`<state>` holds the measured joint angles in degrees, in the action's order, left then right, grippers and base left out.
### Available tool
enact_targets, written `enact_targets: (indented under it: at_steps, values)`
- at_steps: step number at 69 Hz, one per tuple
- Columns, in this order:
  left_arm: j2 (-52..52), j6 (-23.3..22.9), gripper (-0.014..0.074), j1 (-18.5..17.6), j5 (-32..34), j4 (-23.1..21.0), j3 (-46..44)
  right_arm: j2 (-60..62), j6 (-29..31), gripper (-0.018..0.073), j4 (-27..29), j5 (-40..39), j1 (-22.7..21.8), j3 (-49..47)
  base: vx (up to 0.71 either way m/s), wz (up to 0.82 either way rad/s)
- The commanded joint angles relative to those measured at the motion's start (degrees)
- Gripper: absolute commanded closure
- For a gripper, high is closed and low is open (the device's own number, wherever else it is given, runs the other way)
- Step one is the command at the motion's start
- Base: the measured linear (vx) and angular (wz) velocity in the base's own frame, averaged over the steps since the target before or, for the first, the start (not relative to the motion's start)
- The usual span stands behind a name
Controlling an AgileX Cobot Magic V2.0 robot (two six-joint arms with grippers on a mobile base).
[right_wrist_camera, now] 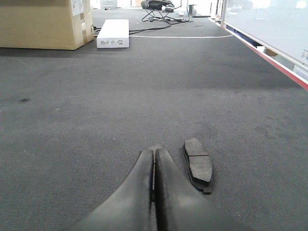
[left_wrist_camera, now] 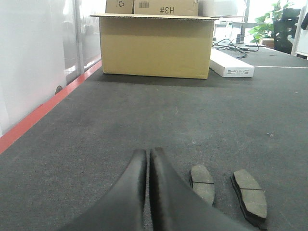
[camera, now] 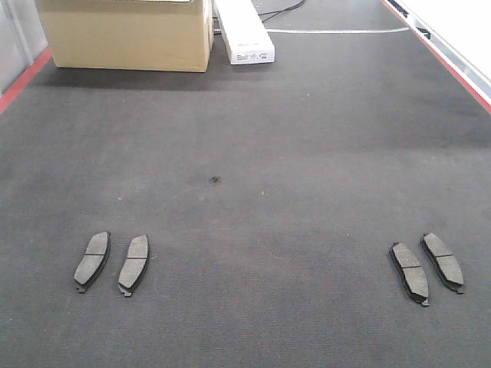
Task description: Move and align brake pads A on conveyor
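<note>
Four brake pads (camera: pixel 92 261) lie lengthwise (two pairs, slightly splayed) on the conveyor (camera: pixel 253 230); both tools clenched, empty.

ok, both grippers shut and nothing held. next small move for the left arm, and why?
Probably open the left gripper and ease it right and down toward the nearer brake pad. Its fingers are pressed together with nothing between them, and the pad lies flat on the conveyor just right of the tips, with a second pad beyond it. The right gripper is shut too.
</note>
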<state>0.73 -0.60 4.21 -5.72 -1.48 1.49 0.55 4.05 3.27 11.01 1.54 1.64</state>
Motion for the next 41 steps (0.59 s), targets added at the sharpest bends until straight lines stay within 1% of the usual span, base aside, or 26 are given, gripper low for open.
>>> enact_targets:
  at_steps: [1,41]
  values:
    - [0.83,-0.22,0.0603,-0.33,4.71,-0.10,1.00,0.71,0.59,0.0571,-0.45,-4.01,-0.41,0.66,0.00,0.00]
    - [0.83,-0.22,0.0603,-0.33,4.71,-0.10,1.00,0.71,0.59,0.0571,-0.45,-4.01,-0.41,0.66,0.00,0.00]
